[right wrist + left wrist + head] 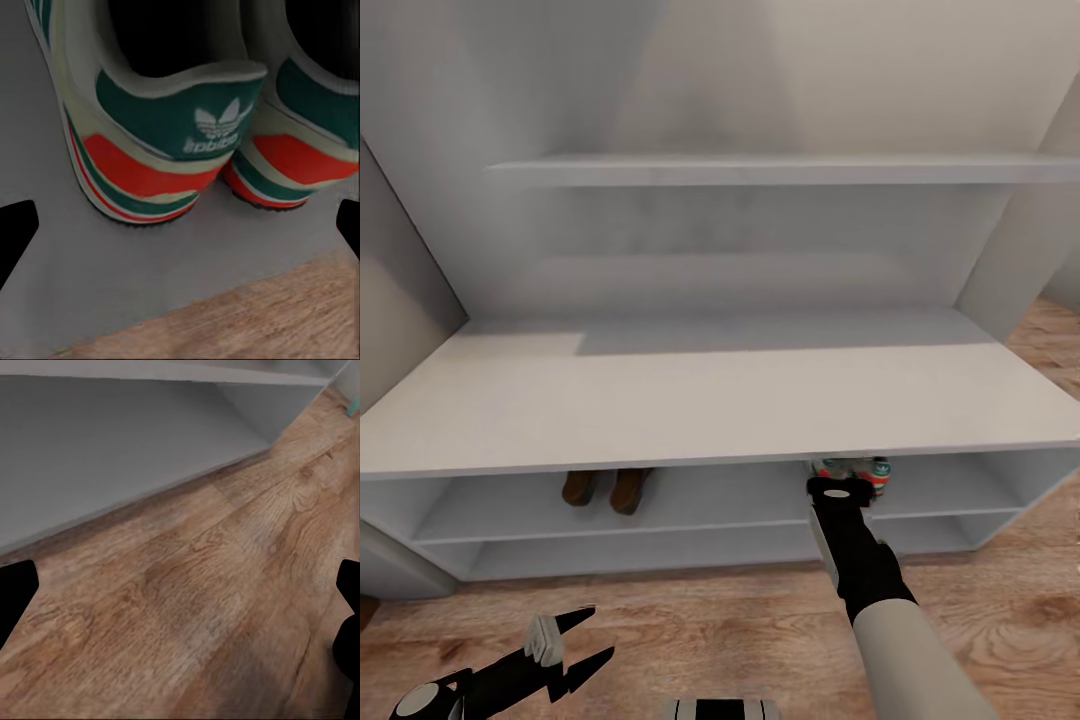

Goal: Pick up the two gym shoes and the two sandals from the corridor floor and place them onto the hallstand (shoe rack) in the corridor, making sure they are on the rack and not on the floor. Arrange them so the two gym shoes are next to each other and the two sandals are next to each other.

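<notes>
Both gym shoes [161,112] stand heel-out and side by side, touching, on the hallstand's [700,400] upper open shelf near its right end. The right tool [847,488] is at that shelf's front edge just before the heels, its fingers spread wide and holding nothing. The two sandals [605,488] sit together toward the shelf's left part, with a small gap between them. The left tool [588,636] hangs open and empty over the corridor floor [202,607]

green/red gym shoes [180,142], brown sandals [605,489]
</notes>
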Controlling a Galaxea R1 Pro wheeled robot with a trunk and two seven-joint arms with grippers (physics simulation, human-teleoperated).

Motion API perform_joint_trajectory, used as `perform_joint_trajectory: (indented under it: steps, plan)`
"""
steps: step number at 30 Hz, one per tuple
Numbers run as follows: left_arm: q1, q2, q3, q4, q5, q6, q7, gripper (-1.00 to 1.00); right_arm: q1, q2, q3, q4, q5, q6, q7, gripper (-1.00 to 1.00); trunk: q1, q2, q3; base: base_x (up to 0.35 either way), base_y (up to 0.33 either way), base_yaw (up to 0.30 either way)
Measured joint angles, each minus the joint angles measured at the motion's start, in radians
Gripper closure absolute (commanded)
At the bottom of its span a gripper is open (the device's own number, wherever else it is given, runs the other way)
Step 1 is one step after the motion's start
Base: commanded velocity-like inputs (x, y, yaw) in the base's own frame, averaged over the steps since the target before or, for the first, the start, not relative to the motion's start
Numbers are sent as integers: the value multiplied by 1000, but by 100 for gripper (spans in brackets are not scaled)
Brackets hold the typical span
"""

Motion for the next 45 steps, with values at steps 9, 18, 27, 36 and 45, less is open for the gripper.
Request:
perform_joint_trajectory:
  steps: [9,18,27,36,45]
  plan:
    - [0,0,0,0,0,0,0,-100,0,0,0,0,1,0,0,-100,0,0,0,-325,0,0]
    - [0,0,0,0,0,0,-1,-100,0,0,0,1,2,0,1,-100,0,0,0,-336,0,0]
    - [0,0,1,-2,0,0,-2,-100,0,0,0,4,1,-1,1,-100,0,0,0,-336,0,0]
    - [0,1,1,-3,0,0,-3,-100,1,0,1,45,0,-3,3,-100,0,0,0,-336,0,0]
    - [0,2,1,-4,0,1,-2,-100,1,0,3,64,0,-4,3,-100,0,0,0,-304,0,0]
